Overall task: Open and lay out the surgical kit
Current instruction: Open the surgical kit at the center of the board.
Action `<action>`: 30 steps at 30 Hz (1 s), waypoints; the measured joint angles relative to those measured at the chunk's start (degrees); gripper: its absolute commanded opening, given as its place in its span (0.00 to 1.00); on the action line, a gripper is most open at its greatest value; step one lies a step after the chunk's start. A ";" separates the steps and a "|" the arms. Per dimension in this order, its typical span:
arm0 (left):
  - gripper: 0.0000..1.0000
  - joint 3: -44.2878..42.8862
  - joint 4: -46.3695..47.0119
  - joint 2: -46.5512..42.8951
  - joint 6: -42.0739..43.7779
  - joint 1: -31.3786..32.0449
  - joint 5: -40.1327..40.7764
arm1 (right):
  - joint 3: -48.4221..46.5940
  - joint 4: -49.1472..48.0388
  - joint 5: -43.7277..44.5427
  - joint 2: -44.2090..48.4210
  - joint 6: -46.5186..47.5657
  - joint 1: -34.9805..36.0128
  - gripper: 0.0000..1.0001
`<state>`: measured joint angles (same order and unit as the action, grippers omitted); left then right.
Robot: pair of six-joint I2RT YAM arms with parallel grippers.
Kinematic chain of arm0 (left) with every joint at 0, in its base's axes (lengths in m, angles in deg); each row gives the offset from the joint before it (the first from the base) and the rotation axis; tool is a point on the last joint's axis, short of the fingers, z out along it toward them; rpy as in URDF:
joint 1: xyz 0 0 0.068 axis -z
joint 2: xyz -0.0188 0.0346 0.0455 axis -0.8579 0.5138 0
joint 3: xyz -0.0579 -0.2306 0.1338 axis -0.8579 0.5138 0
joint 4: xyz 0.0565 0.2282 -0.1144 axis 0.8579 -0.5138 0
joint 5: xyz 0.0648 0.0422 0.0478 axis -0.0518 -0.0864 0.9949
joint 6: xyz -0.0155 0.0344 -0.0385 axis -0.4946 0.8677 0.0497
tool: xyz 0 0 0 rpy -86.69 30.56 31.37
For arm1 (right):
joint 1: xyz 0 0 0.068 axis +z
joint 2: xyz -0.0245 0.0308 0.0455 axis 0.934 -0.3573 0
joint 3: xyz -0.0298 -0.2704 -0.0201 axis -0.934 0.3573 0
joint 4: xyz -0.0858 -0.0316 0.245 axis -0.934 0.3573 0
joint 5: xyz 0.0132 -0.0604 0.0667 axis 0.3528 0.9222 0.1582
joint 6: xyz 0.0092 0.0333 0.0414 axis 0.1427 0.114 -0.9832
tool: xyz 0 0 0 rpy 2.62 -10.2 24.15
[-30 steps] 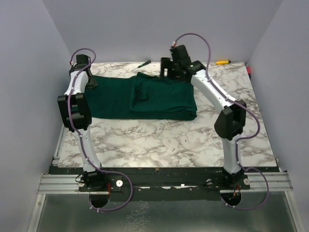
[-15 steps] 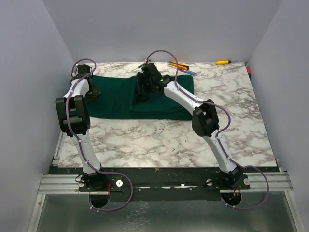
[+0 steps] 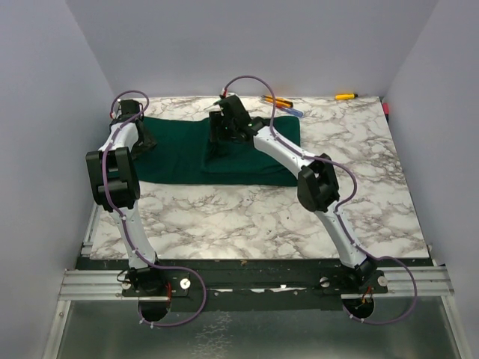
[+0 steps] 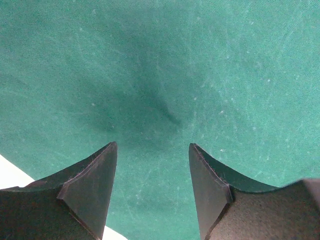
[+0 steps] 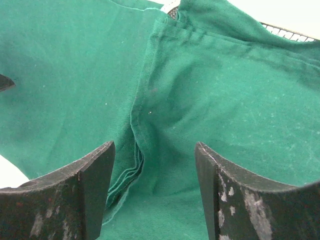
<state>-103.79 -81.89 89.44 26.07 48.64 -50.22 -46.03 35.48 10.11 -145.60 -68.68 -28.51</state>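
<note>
The surgical kit is still wrapped in its dark green cloth point(image 3: 179, 153), which lies across the back of the table with a thicker folded bundle point(image 3: 247, 157) at its right. My right gripper point(image 3: 219, 136) is open and hangs low over the bundle's left fold. In the right wrist view the jaws point(image 5: 155, 143) straddle a stack of folded cloth edges point(image 5: 131, 165), and a strip of the wire-mesh tray point(image 5: 285, 33) peeks out at the top. My left gripper point(image 3: 144, 140) is open over flat cloth point(image 4: 165, 75) at the wrap's left end point(image 4: 152, 145). Clamps, tweezers and packets are hidden.
An orange pen and a blue pen point(image 3: 282, 104) lie behind the cloth. A yellow-handled screwdriver point(image 3: 344, 96) lies at the back right. A red thing point(image 3: 387, 108) sits at the right wall. Bare marble point(image 3: 247, 217) fills the table's front half, and its white surface point(image 4: 7, 172) shows beside the left finger.
My right arm has swung left from the bundle's back right to its left fold and come lower. The pens behind the cloth are now uncovered. The left arm has shifted slightly.
</note>
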 measured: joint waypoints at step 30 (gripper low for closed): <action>0.59 0.68 0.44 0.00 -0.44 -0.55 0.07 | 0.59 8.00 6.73 -0.15 4.17 1.88 0.01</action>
<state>-103.12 -81.45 89.44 25.63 48.10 -50.15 -45.44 43.48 16.84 -145.75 -64.50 -26.63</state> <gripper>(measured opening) 0.588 0.015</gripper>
